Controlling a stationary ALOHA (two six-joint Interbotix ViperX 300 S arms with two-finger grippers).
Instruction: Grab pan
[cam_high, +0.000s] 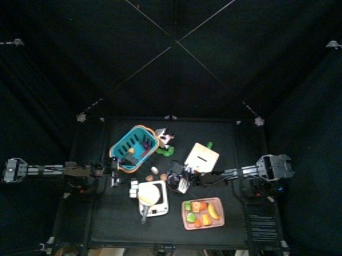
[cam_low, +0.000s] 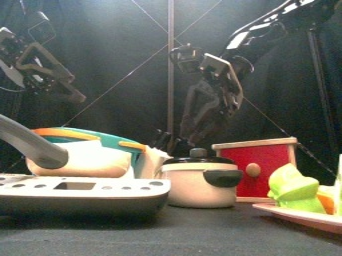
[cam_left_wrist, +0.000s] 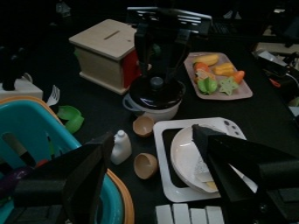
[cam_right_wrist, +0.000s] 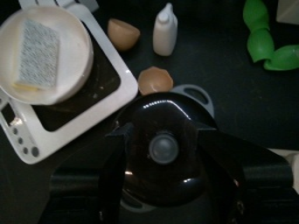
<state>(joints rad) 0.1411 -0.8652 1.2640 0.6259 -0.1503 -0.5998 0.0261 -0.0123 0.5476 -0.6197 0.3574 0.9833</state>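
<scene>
The pan (cam_right_wrist: 45, 52) is seen resting on top of a white hob (cam_right_wrist: 73, 103) on the surface, with a pale rectangular piece lying in its tan centre. No jaw is touching it.

Just beside the hob, a pot with a black lid (cam_low: 201, 180) is found. Directly above that lid the right pincer (cam_right_wrist: 163, 140) is held, its jaws spread apart on either side of the lid knob and nothing gripped between them. Two small brown cups (cam_right_wrist: 155, 80) and a white bottle (cam_right_wrist: 167, 28) are placed near the hob's edge.

The left pincer (cam_left_wrist: 152, 179) is held released and empty, on the hob's side towards the teal basket (cam_high: 134, 148).

Past the pot from the hob, a pinkish tray (cam_high: 202, 212) of orange and green pieces and a red-and-cream box (cam_low: 258, 165) are set.
</scene>
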